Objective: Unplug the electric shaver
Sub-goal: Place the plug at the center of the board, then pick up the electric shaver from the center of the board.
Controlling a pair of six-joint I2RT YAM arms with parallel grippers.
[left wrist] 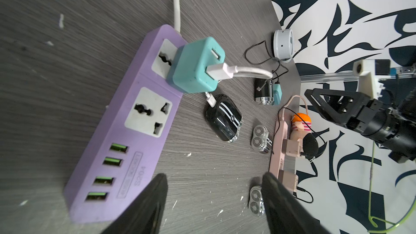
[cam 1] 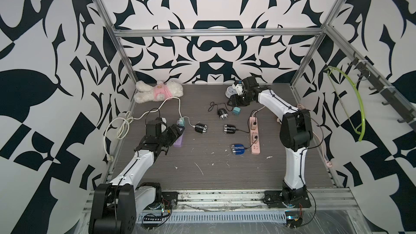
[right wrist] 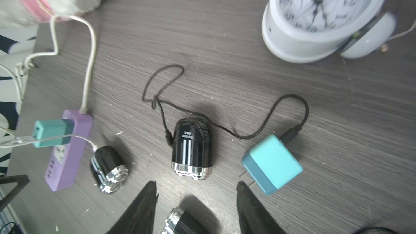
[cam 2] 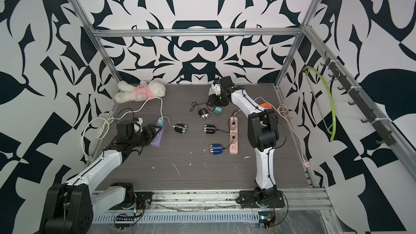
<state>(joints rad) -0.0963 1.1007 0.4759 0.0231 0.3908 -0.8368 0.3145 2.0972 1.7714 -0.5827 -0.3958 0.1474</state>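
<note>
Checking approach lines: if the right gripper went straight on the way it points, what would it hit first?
Probably the black shaver lying beside the teal adapter; its silver head sits just ahead of the open right gripper. Depth is unclear.

A white plush bear in pink (cam 1: pixel 158 91) lay at the eleven o'clock corner of the dark wood-grain table (cam 1: pixel 202 176), and a white alarm clock (right wrist: pixel 315 19) sat toward one o'clock. A green hanger (cam 1: pixel 362 113) hung from the hook rail (cam 1: pixel 380 84) at three o'clock, and white scraps (cam 1: pixel 199 168) dotted the tabletop near six o'clock.
</note>
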